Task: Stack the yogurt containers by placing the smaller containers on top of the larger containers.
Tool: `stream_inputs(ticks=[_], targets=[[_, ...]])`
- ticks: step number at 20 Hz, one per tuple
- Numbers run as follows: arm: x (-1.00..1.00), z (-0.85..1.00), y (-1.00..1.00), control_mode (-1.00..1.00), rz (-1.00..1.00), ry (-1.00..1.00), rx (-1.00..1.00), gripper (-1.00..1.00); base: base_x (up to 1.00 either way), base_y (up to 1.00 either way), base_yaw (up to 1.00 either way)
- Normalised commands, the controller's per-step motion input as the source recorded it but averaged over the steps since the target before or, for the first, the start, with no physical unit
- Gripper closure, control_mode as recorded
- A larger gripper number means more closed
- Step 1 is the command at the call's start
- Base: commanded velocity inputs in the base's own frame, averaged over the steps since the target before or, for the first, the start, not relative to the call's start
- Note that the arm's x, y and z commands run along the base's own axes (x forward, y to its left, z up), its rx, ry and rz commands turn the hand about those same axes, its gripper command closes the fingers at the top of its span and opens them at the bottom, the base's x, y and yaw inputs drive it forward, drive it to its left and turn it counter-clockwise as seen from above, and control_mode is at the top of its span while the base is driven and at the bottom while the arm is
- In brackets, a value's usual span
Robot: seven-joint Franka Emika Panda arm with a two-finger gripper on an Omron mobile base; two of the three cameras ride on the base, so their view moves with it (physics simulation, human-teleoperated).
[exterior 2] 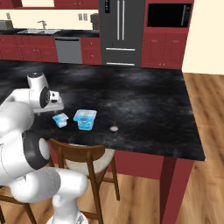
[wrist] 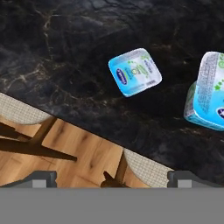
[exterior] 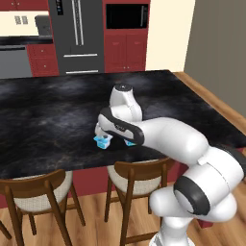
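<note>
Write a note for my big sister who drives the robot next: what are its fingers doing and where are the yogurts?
Gripper: open, holding nothing, hovering above the counter's near edge.
Small yogurt cup: upright on the black counter, just left of the large yogurt tub, apart from it.
Tiny whitish disc: on the counter to the right of the tub.
Done: nothing stacked yet.
Left: lower onto the small cup, close the fingers on it, lift it, set it on the tub's lid.

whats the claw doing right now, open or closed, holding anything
Claw: open and holding nothing, above the small yogurt cup, with the larger tub beside it on the counter.
</note>
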Motion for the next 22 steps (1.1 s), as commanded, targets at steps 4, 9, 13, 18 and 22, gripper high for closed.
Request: stream_inputs(ticks=[4,9,13,18,22], targets=[[0.13,-0.17,0.03,-1.00,0.00,0.00,0.00,-1.00,0.00,0.00,0.00],[0.09,-0.16,0.01,-1.00,0.00,0.00,0.00,-1.00,0.00,0.00,0.00],[0.08,-0.17,0.05,-1.00,0.00,0.01,0.00,-1.00,0.00,0.00,0.00],[0.15,-0.14,0.07,-1.00,0.00,0.01,0.00,-1.00,0.00,0.00,0.00],[0.19,-0.11,0.06,-1.00,0.00,0.00,0.00,-1.00,0.00,0.00,0.00]])
